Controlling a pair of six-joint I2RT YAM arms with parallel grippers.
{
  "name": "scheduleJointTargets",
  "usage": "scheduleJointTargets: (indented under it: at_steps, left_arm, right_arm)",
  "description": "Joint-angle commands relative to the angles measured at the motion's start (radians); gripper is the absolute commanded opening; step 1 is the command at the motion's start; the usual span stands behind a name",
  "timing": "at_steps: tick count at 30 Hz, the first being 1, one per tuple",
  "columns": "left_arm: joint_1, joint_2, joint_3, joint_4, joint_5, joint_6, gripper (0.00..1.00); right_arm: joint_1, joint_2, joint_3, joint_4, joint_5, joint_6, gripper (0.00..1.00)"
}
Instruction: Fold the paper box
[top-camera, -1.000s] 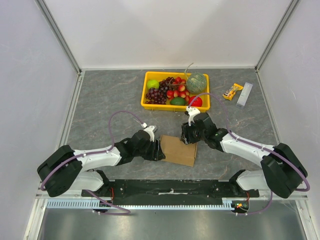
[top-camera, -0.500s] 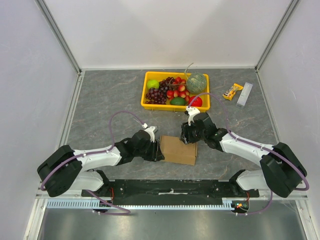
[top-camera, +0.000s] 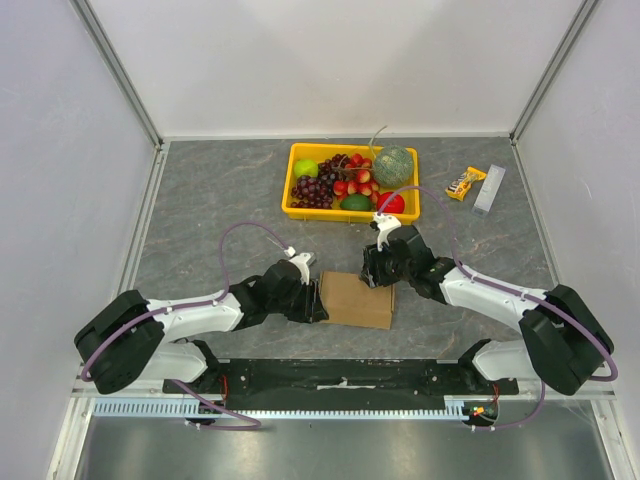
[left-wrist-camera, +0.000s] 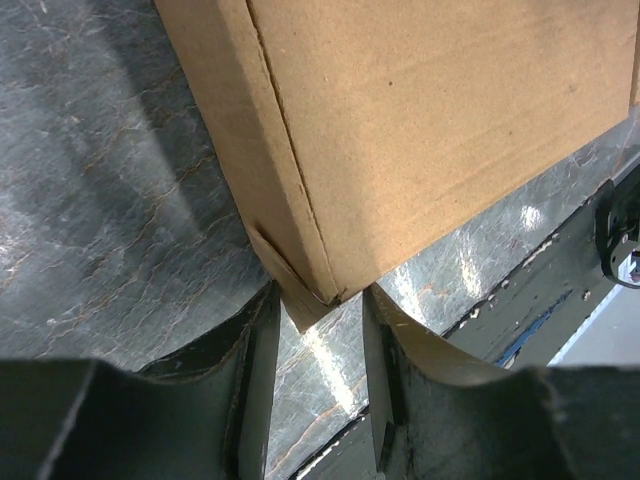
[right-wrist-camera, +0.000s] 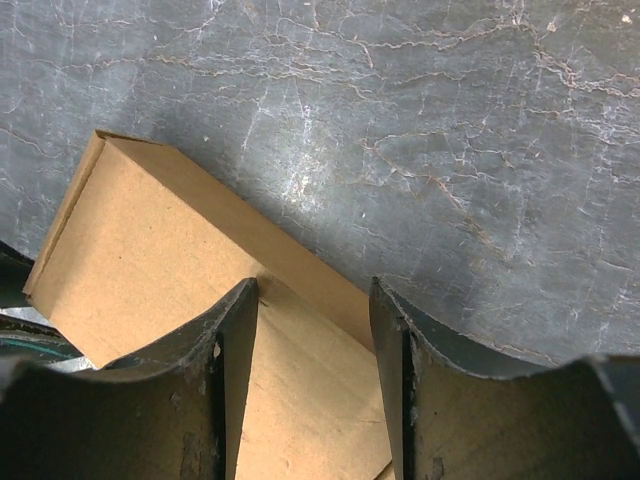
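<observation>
The paper box (top-camera: 357, 299) is a slim brown cardboard box lying flat on the table between the arms. My left gripper (top-camera: 318, 299) is open at the box's left end. In the left wrist view the box (left-wrist-camera: 440, 120) fills the top, and its near corner with a small protruding flap points into the gap of the gripper (left-wrist-camera: 320, 335); nothing is clamped. My right gripper (top-camera: 378, 276) is open over the box's far right edge. In the right wrist view the gripper (right-wrist-camera: 315, 300) straddles that edge of the box (right-wrist-camera: 150, 260), with one finger (right-wrist-camera: 235, 330) over the lid.
A yellow tray (top-camera: 297, 211) of fruit stands just behind the box. A snack bar (top-camera: 465, 183) and a grey bar (top-camera: 489, 189) lie at the back right. A black rail (top-camera: 345, 376) runs along the near edge.
The box's near right corner has drawn in slightly, so the box looks flatter and squarer. Both grippers have barely moved.
</observation>
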Motion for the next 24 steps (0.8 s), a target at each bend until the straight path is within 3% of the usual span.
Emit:
scheduleJointTargets:
  at_steps: [1, 24]
  left_arm:
    - [-0.001, -0.019, 0.025, 0.096, 0.023, -0.032, 0.43]
    - [0.034, -0.080, -0.038, 0.194, 0.095, -0.106, 0.40]
  right_arm:
    - [0.000, 0.008, -0.035, -0.022, -0.019, 0.008, 0.56]
    - [0.002, 0.001, -0.049, -0.018, -0.016, 0.015, 0.55]
